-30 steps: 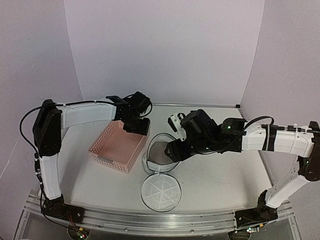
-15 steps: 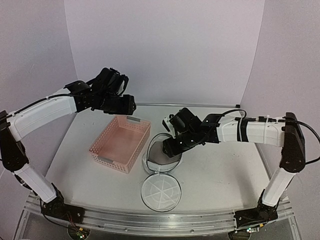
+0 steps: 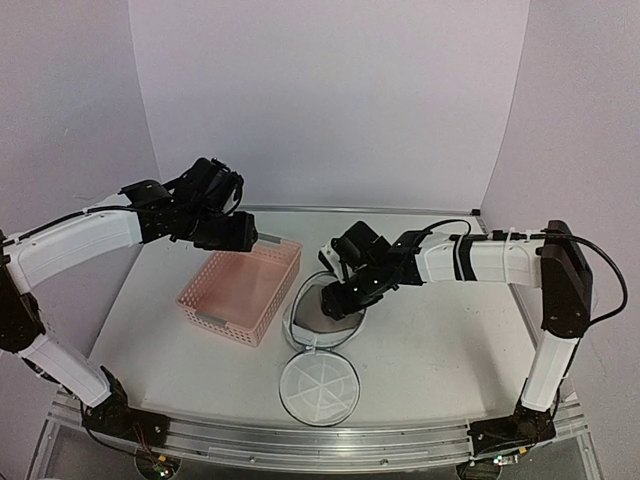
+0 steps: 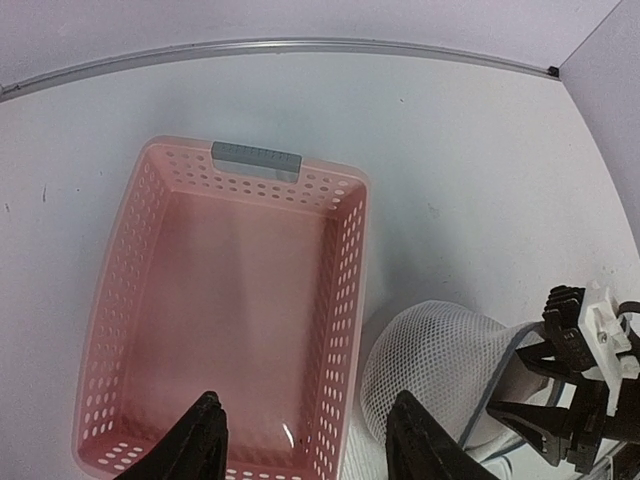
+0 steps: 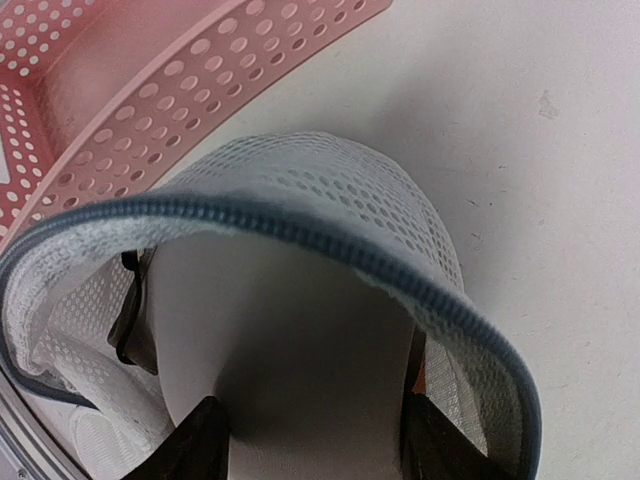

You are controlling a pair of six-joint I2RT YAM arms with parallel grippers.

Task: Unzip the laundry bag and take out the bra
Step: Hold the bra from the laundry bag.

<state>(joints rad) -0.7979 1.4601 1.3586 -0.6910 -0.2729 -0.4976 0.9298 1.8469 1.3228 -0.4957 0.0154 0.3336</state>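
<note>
Okay, your right gripper [image 5: 315, 447], fingers spread, is nearer: the bra [image 5: 285, 340] lies straight ahead inside the laundry bag [image 5: 300, 190] midway between the side edges, while the left gripper [image 4: 305, 450], also spread, hovers over the basket [image 4: 345, 290].

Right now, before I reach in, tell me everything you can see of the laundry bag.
The laundry bag is a white see-through mesh drum. It is unzipped, and its gaping mouth is rimmed by a blue-grey zip. Its round lid lies flat on the table in front, meeting the bag's near edge. The bag sits close beside the pink basket. A pale padded bra fills the inside, and the right tool is open at the mouth.
</note>
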